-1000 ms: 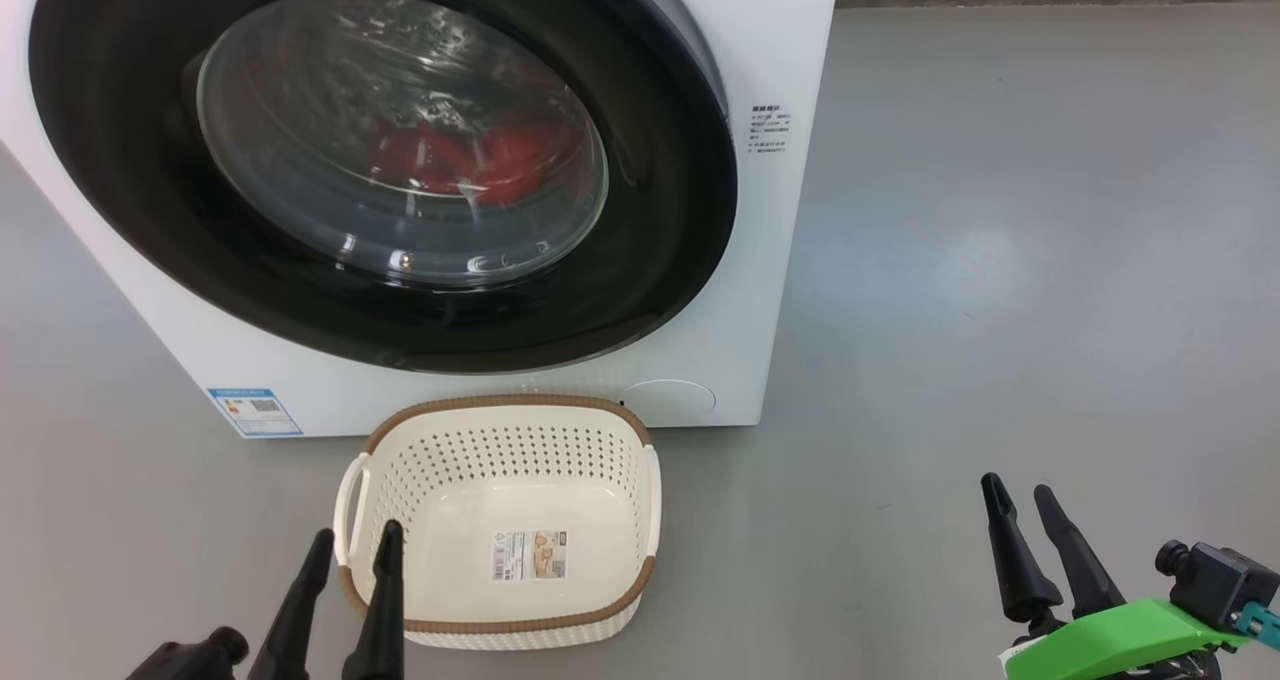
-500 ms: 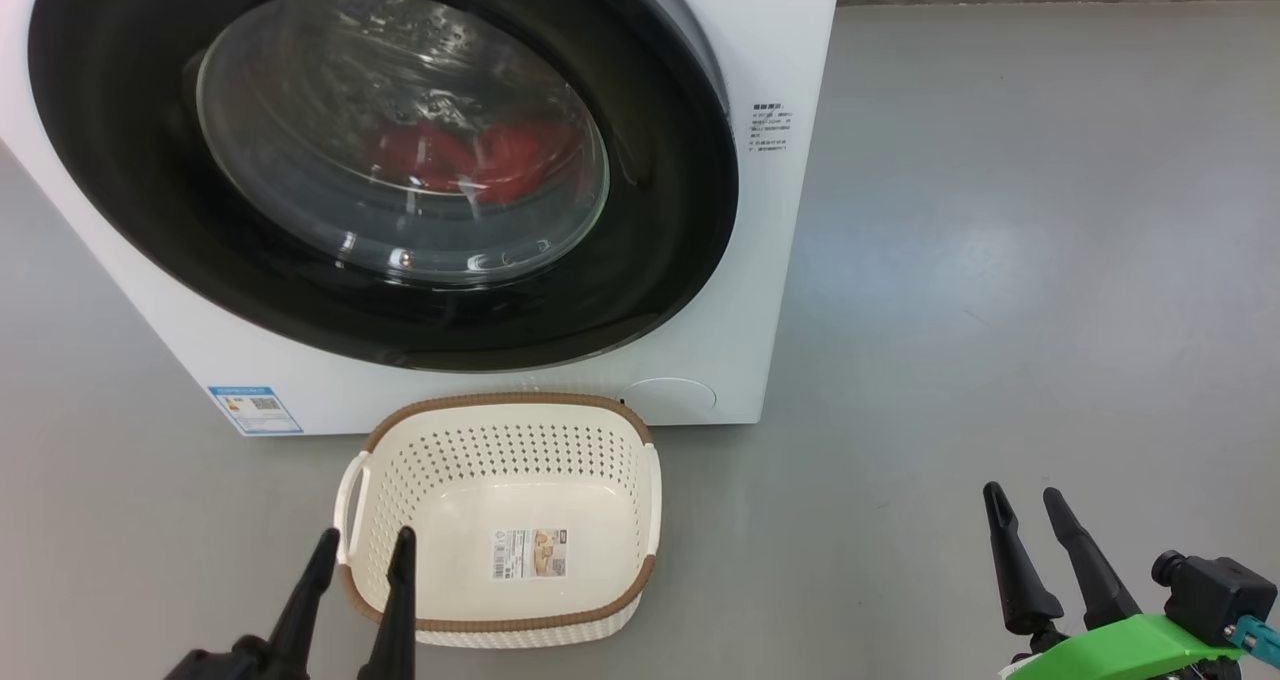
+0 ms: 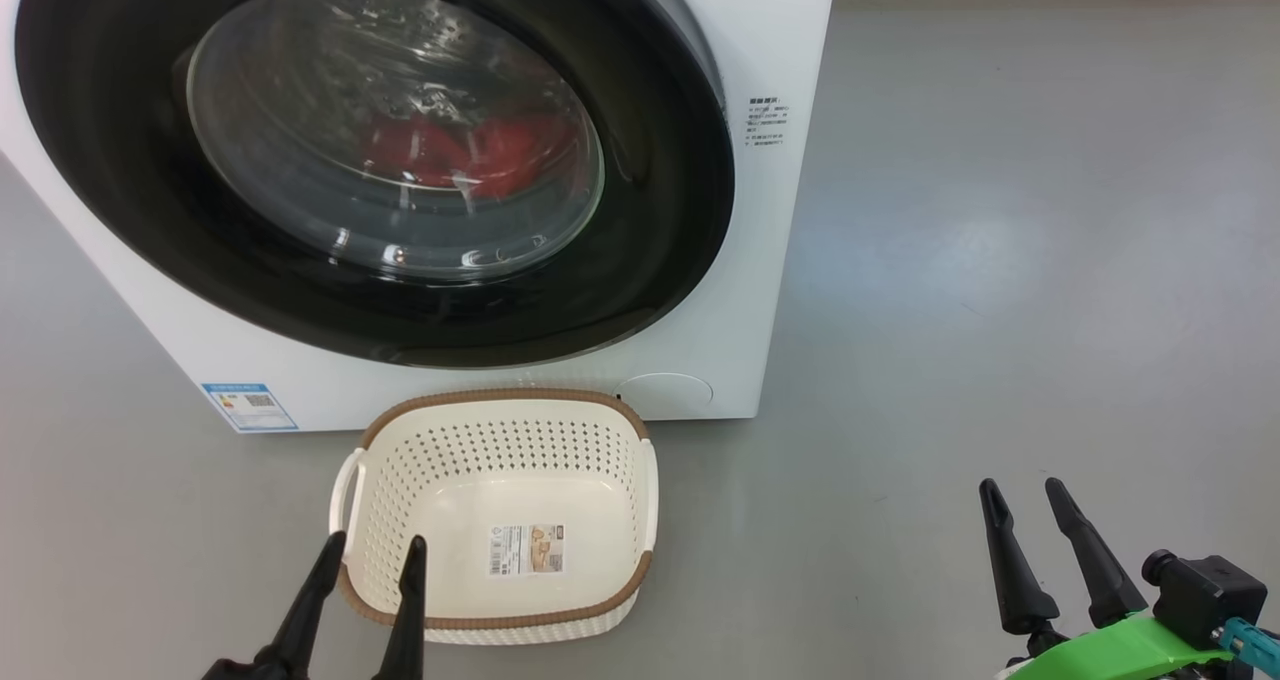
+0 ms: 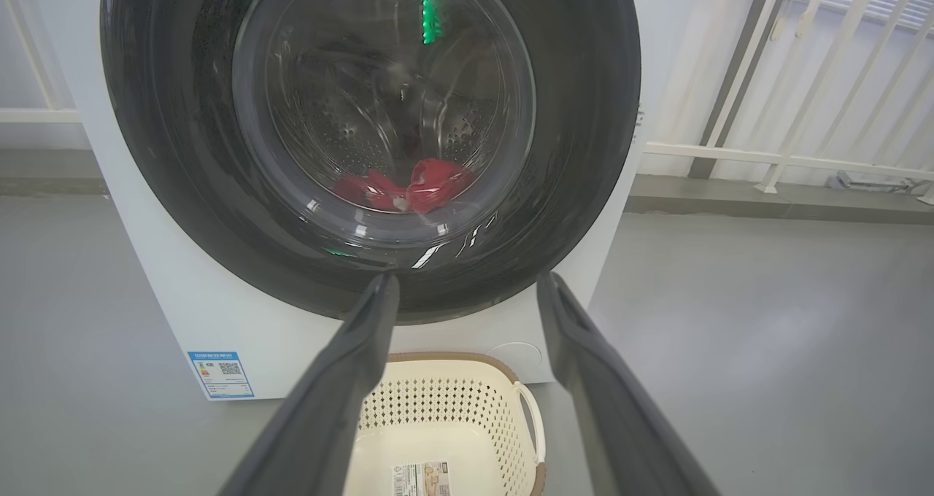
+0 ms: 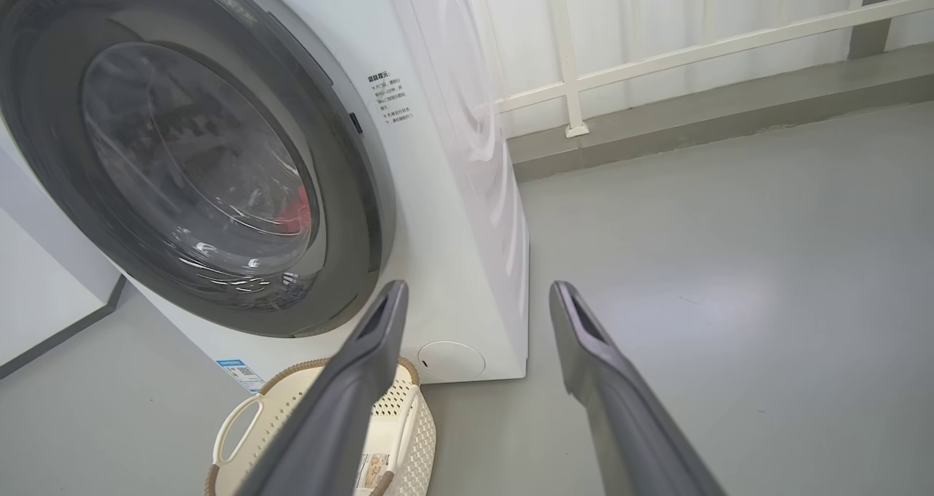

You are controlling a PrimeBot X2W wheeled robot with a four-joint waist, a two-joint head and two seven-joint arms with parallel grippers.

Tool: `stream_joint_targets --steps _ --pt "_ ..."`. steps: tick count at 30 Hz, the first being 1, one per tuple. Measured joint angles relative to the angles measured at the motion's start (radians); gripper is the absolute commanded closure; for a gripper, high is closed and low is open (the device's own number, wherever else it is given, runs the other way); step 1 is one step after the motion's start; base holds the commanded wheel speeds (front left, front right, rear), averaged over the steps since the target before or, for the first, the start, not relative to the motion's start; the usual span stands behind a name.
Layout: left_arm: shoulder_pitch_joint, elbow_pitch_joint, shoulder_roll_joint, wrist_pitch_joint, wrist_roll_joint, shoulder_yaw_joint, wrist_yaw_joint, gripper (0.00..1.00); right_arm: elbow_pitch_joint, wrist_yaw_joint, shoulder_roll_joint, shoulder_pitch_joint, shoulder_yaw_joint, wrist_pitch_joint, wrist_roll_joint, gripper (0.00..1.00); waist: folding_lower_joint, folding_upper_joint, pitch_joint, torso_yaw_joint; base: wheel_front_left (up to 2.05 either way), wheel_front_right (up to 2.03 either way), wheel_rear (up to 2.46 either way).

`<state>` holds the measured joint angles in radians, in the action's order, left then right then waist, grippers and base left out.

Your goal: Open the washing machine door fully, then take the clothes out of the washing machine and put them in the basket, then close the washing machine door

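My left gripper point(image 3: 375, 538) is released, its two long, dark, tapering fingers spread with only air between them. In the head view the tips lie across the near left corner of the basket point(image 3: 500, 397); I cannot tell how high above it they are. My right gripper point(image 3: 1020, 483) is spread the same way and grasps nothing. It hangs over bare floor point(image 3: 1000, 260), well to the right of the basket, with a bright green plastic piece point(image 3: 1120, 645) at its wrist.

The washing machine point(image 3: 780, 260) is a big, smooth white box. The washing machine door point(image 3: 330, 220) sits closed against its front: a wide, glossy black ring around a bulging bowl of clear glass streaked with reflections. Through the glass I see the clothes point(image 3: 470, 155), crumpled bright red fabric low in the drum point(image 4: 343, 124), whose steel wall is dotted with small holes.

The basket stands on the floor just before the machine, beneath the door. It is cream plastic, a rounded rectangle with rows of perforations in its walls, a brown woven-look rim and looped side handles. A paper label point(image 3: 525, 550) is stuck to its smooth bottom.

A small blue label point(image 3: 248, 406) marks the machine's lower left corner, and a round cap point(image 3: 663, 390) its lower right. The floor is smooth grey with a dull sheen.
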<state>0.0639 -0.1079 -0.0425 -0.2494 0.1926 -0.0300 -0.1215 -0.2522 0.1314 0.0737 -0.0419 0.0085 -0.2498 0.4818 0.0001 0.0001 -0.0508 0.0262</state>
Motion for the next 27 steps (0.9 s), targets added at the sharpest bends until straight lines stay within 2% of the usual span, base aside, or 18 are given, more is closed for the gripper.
stream_joint_targets --steps 24,25,26,27 --pt "0.0 -0.032 0.0 0.0 0.021 0.014 0.008 0.0 0.003 0.0 -0.014 -0.001 -0.027 -0.003 0.001 0.0 0.0 0.0 0.006 -0.014 0.0 0.0 0.0" --pt "0.0 -0.032 0.0 0.0 0.021 0.014 0.008 0.0 0.004 0.0 -0.015 -0.001 -0.026 -0.003 0.001 0.32 -0.0001 -0.0001 0.006 -0.014 0.0 0.0 0.0" --pt "0.0 -0.032 0.0 0.0 0.021 0.014 0.008 0.0 0.009 0.0 -0.016 -0.001 -0.026 -0.003 0.001 0.53 0.0 -0.0001 0.005 -0.014 0.0 0.0 0.0" --pt "0.0 -0.032 0.0 0.0 0.021 0.013 0.008 0.0 0.014 0.0 -0.017 -0.001 -0.026 -0.003 0.002 0.91 0.0 0.0 0.004 -0.014 0.0 0.0 0.0"
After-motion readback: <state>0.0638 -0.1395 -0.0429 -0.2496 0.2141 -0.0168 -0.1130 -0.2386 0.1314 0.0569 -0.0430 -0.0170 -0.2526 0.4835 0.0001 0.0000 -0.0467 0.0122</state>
